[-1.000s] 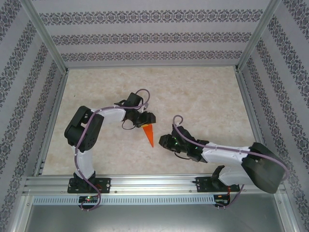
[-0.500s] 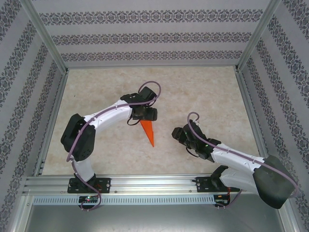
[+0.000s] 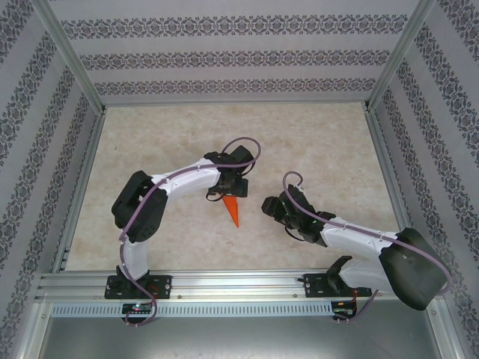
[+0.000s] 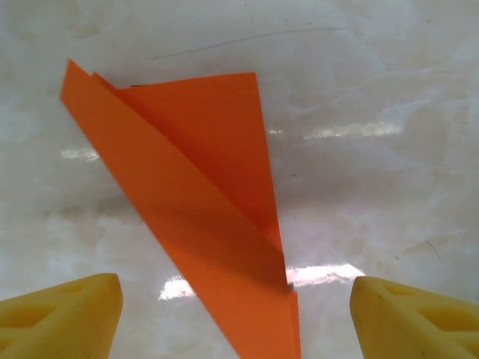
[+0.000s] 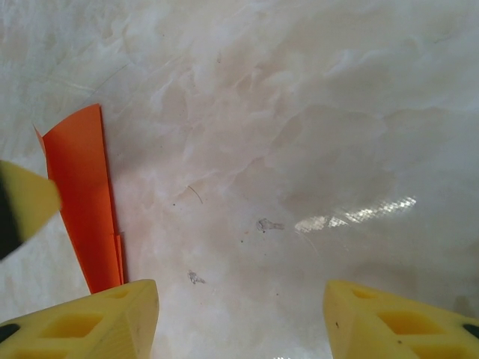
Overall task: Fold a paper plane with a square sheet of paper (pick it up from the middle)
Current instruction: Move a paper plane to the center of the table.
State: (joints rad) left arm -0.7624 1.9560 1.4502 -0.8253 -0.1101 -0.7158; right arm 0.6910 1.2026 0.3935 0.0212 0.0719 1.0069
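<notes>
Pale marbled tabletop point(image 3: 314, 142), possibly scratched, patterned walls point(image 3: 224, 60)

obstacle: paper plane point(image 4: 202, 217) between parted left fingers point(image 4: 60, 318) | free: bare table point(image 5: 314, 134) ahead of right gripper point(image 5: 239, 321)

The paper plane point(image 4: 202, 217) is coloured a plain bright orange, with a darker shade along its upper fold. The table point(image 3: 322, 142) is surfaced in cream, marbled with pale beige veins. The walls point(image 3: 239, 56) are papered in white with bands of a dark grey floral pattern. The left arm point(image 3: 183, 179) and the right arm point(image 3: 359, 239) are painted white with black joints. Yellow fingers point(image 4: 60, 318) are seen on the left gripper point(image 4: 235, 314), and the same yellow on the right gripper point(image 5: 239, 318).
</notes>
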